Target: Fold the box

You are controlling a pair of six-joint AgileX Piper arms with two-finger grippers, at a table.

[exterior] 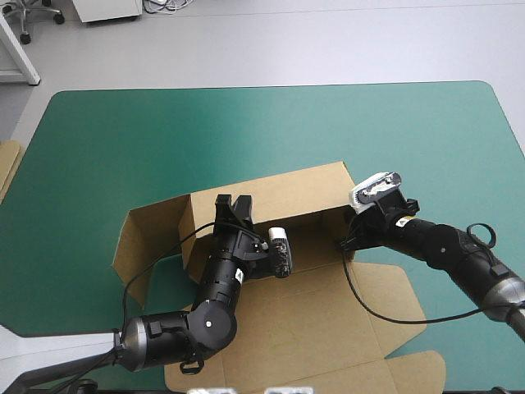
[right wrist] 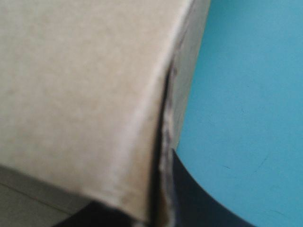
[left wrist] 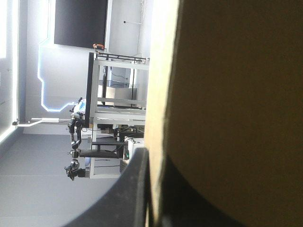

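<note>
The brown box [exterior: 328,312] lies at the near middle of the teal-green table [exterior: 246,115]. Its long back wall [exterior: 295,193] stands raised, and a side flap [exterior: 135,246] angles up at the left end. My left gripper [exterior: 234,207] sits over the top edge of the back wall near its left end. In the left wrist view the board [left wrist: 236,94] runs edge-on between the black fingers [left wrist: 132,189], all but shut on it. My right gripper [exterior: 349,238] is at the wall's right end. There the board [right wrist: 85,85] is pinched at its corner between the fingers [right wrist: 199,194].
A strip of more brown board [exterior: 6,168] shows at the table's left edge. Bare teal-green cover [right wrist: 246,94] spreads beyond the back wall and to the right of the box. The lid panel [exterior: 410,369] lies flat toward the near edge.
</note>
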